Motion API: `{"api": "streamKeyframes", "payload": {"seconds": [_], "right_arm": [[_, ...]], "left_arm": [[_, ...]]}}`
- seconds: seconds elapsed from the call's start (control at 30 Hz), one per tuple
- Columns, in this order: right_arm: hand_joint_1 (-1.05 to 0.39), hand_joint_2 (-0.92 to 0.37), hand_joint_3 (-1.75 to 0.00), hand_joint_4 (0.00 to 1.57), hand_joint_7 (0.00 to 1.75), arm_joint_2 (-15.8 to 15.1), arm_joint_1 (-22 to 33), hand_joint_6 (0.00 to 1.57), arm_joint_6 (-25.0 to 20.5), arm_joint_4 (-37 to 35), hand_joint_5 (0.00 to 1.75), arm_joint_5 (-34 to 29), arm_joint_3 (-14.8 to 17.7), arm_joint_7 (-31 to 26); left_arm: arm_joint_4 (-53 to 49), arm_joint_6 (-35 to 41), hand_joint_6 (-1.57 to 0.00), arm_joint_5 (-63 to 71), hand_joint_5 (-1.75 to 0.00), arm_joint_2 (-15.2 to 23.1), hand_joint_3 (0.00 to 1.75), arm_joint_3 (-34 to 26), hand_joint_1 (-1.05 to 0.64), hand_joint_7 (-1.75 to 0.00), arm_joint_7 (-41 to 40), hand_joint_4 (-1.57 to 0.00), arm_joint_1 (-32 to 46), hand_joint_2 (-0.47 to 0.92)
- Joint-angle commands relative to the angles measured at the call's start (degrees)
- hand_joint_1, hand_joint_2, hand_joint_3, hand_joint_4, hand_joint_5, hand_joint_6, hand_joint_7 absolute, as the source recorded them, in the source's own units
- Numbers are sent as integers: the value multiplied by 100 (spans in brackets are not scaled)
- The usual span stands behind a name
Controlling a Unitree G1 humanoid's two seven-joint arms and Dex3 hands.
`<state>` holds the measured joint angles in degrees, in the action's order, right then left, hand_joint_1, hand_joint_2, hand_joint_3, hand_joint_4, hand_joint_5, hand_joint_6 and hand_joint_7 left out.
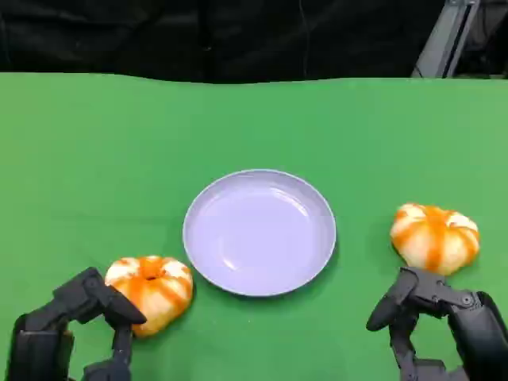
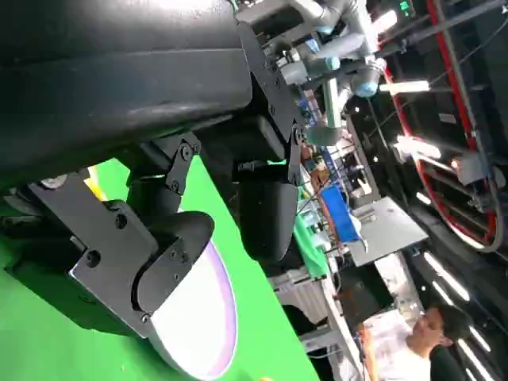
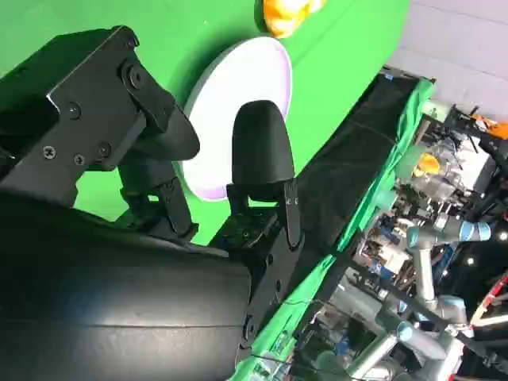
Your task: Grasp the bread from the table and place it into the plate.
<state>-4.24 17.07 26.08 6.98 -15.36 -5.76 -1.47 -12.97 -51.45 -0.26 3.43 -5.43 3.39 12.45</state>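
Fingers [image 1: 119, 311] of the left hand [image 1: 75, 333] are curled nearly shut and hold nothing; one fingertip lies just against the near side of a bread [image 1: 151, 291], though whether it truly touches cannot be told. That hand sits at the near edge of the table [image 1: 79, 159], nearer than the plate [image 1: 259, 232] and to its left, with its fingers reaching forward and inward. In the left wrist view the same hand [image 2: 198, 238] shows its fingers nearly shut, the plate's pale rim [image 2: 214, 317] beyond them. The right hand [image 1: 436, 325] sits nearer than the plate and to its right, fingers [image 1: 389, 309] likewise nearly shut and grasping nothing, one finger stretched inward toward the plate. The right wrist view shows this hand [image 3: 198, 167] loose, with the plate beyond its fingers.

The bread by the left hand, orange and white, lies on the table just beside the plate's near-left rim, not touching it. A second bread [image 1: 435, 236] lies to the plate's right, apart from it, just beyond the right hand. The plate stands in the middle of the green table. Beyond the plate, the table ends at a dark backdrop [image 1: 238, 36].
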Motion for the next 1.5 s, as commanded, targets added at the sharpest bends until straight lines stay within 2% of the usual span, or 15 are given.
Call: {"api": "streamKeyframes", "payload": {"seconds": [0.03,0.37,0.47,0.57,0.67,0.8,0.83,0.9,1.0,1.13,1.2,1.37,1.5], "right_arm": [[11,-32,-144,84,134,-72,-12,81,11,18,161,19,41,-28],[11,-32,-143,84,134,-80,-16,80,19,6,161,36,37,-11],[12,-32,-143,84,134,-92,-27,80,63,-24,160,-6,40,-35],[12,-33,-143,84,134,-103,-35,80,89,-51,160,-14,38,-35],[10,-32,-142,84,134,-74,-20,80,-7,-4,161,-36,11,-30],[11,-31,-144,83,135,-61,-6,81,17,-10,161,-28,-28,-27],[11,-31,-145,83,134,-59,6,81,9,8,161,-34,-31,-33],[11,-31,-144,84,134,-46,21,80,-7,32,161,-31,-36,-42],[10,-32,-143,84,134,-11,27,80,-63,51,161,-39,-46,-53],[10,-33,-141,83,134,-20,8,80,-96,54,162,-66,-56,-50],[11,-33,-140,83,134,-26,5,80,-107,63,161,-75,-59,-48],[11,-32,-142,84,134,-17,-19,80,-72,34,162,-50,-60,-62],[12,-31,-144,83,134,-27,-11,80,-64,37,161,-63,-66,-63]], "left_arm": [[-1,-34,-79,-20,-170,78,142,-37,5,-145,16,-81,24,34],[25,16,-77,9,-169,50,140,-41,4,-145,-16,-79,31,35],[76,98,-77,-3,-160,30,134,-22,4,-137,-17,-77,46,37],[124,180,-78,-24,-140,5,119,-14,-1,-113,-21,-77,56,42],[73,178,-77,29,-111,48,78,-14,-6,-67,-2,-68,1,62],[51,208,-75,895,-85,123,25,-178,-20,-25,-362,-58,-53,87],[121,296,-75,1175,-82,142,19,-206,-22,-21,-468,-57,-46,89],[232,444,-65,1636,-74,164,12,-243,-30,-11,-680,-42,-48,91],[432,787,-56,2517,-68,295,8,-267,-37,-4,-1065,-29,-78,92],[887,1487,-47,3361,-64,486,4,-145,-41,0,-1227,-21,-29,91],[1011,1692,-45,3520,-63,547,3,-67,-44,0,-1286,-19,-9,92],[1779,3236,-42,4907,-64,655,0,350,-52,0,-1078,-19,-173,86],[2096,4102,-41,5837,-64,877,0,788,-57,0,-906,-22,-339,86]]}}
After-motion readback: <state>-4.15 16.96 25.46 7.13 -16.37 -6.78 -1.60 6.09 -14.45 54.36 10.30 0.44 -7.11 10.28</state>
